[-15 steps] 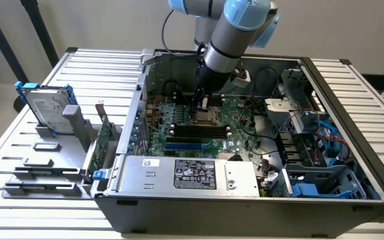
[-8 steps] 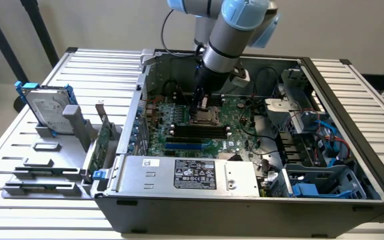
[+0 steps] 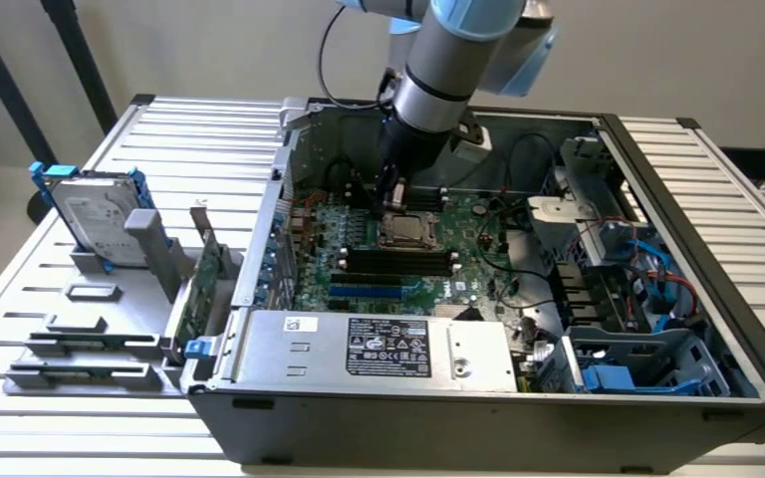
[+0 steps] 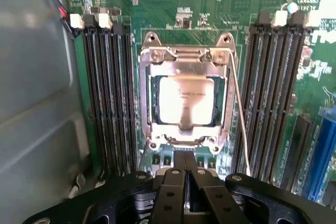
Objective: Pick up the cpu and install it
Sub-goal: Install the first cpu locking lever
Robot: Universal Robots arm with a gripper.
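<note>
One cpu (image 4: 186, 100) is seen seated in the single socket frame (image 4: 185, 56); its print cannot be read. One hand (image 4: 185, 161) is held close by that frame, closed together, nothing gripped.

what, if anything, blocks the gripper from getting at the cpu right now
Probably reachable, yes: the gripper hangs shut just beside the cpu with only the socket frame's edge between them. The metal socket frame seems to overlap the chip's edges, though, so lifting it out looks doubtful.
</note>
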